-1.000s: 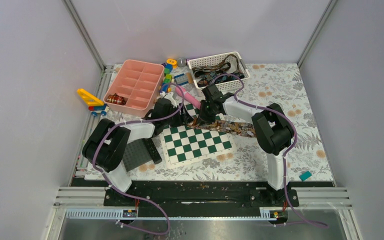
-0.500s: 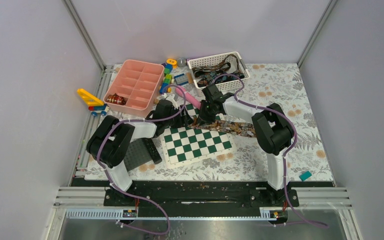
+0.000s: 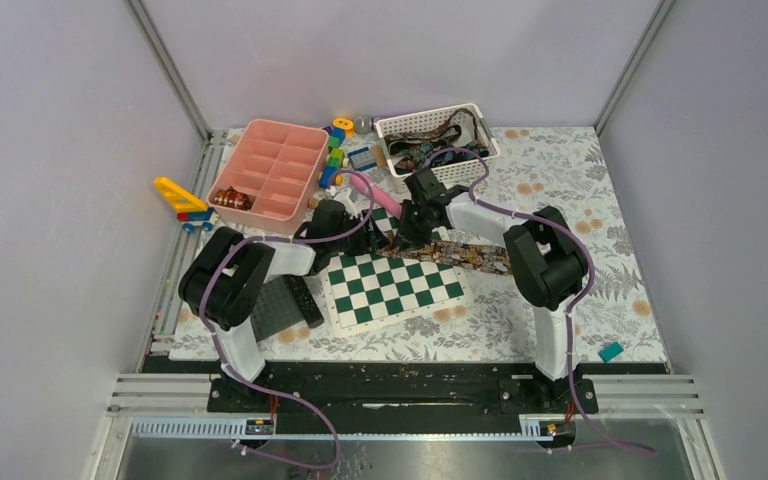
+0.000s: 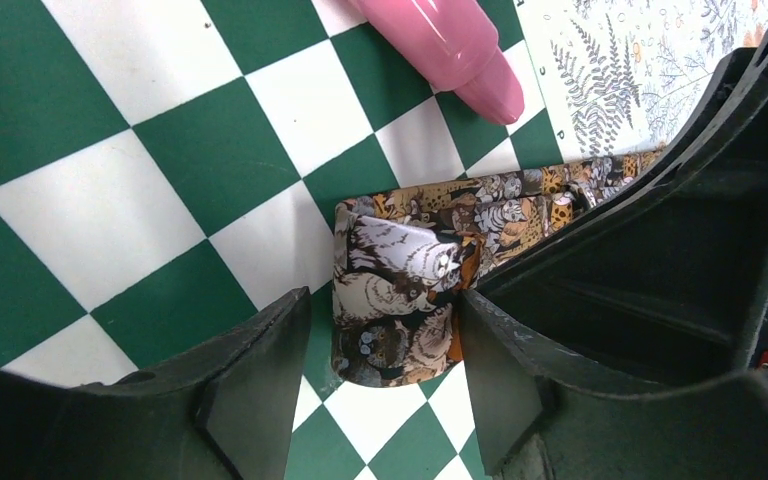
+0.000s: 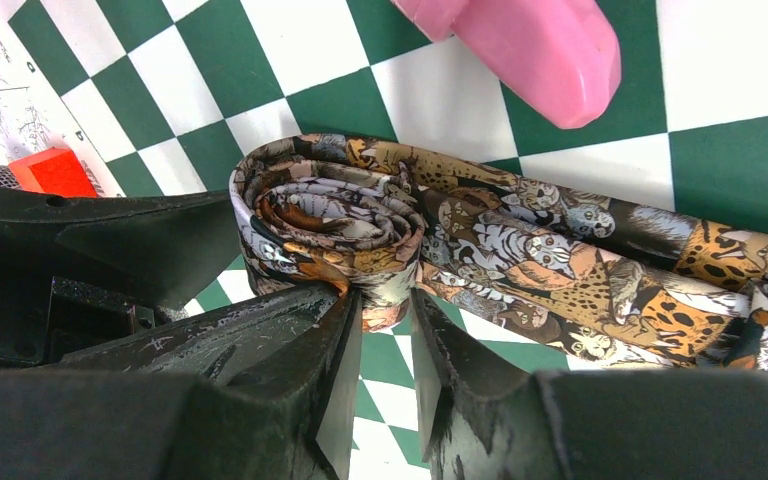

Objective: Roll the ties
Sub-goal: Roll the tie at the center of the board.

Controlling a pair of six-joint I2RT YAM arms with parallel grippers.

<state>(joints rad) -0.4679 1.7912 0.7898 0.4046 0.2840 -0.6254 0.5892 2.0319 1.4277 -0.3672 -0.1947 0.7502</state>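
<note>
A brown, tan and black cat-patterned tie [image 3: 460, 255] lies across the far edge of the green-and-white chessboard [image 3: 392, 285], its left end rolled into a small coil [image 5: 330, 215]. My right gripper [image 5: 385, 350] is shut on the coil's lower edge, with fabric pinched between its fingertips. My left gripper [image 4: 380, 390] is open and straddles the same coil [image 4: 400, 300]. There is a gap at its left finger [image 4: 250, 380], and its right finger [image 4: 500, 380] is close against the roll. Both grippers meet at the board's far edge [image 3: 385, 232]. More ties lie in the white basket [image 3: 438, 135].
A pink cylinder [image 3: 380, 195] lies just beyond the coil, and it also shows in the right wrist view [image 5: 530, 50]. A pink compartment tray [image 3: 270, 165] and toy blocks [image 3: 334, 150] are at the back left. A black remote [image 3: 305, 300] and a grey plate [image 3: 272, 308] lie left of the board. A teal block [image 3: 611, 351] is at the front right.
My left arm's elbow has swung slightly to the right and forward. The right arm and the tie have stayed in place.
</note>
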